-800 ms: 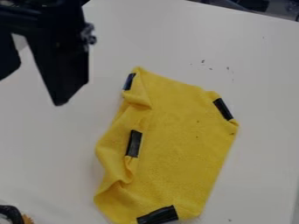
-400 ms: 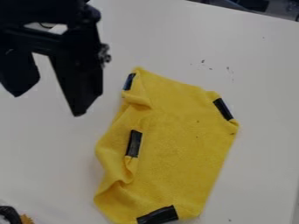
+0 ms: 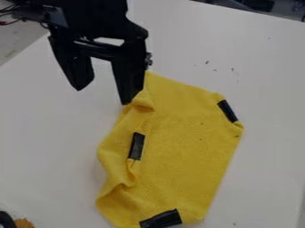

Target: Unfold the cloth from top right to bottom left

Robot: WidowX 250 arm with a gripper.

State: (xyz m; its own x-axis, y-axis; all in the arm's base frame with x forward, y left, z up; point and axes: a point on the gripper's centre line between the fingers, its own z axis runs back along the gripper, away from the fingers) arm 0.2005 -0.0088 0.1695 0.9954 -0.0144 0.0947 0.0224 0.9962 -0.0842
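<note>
Over the cloth's upper left edge: your gripper point(image 3: 102, 96) now hangs here, having swung rightward across the camera view from out over the bare table point(image 3: 47, 129).
Gripper: released; you have its two fingers spread wide with table showing between them, and nothing is held.
Nearer finger: it overlaps the corner of the cloth point(image 3: 179, 138) and hides the dark strip that showed there a moment ago. You can't tell from this angle whether it touches the fabric or is above it.
Yellow cloth: it lies on the table from the middle down to the lower edge of the view, its left side rumpled, its outline the same as before the swing. You have unfolded nothing so far.
Black strips: one sits by the left-hand folds point(image 3: 136, 146), one at the right corner point(image 3: 227, 111), one at the bottom point(image 3: 161, 219).
Meaning for the task: you have gone from travelling to lining up, probably for a pinch at that upper corner. The job is still at its start.
Next move: lower over the raised fold, close on the top layer, then draw it toward the bottom left.
Risk: you could catch both layers and drag the whole cloth, or push the corner flat and miss.
</note>
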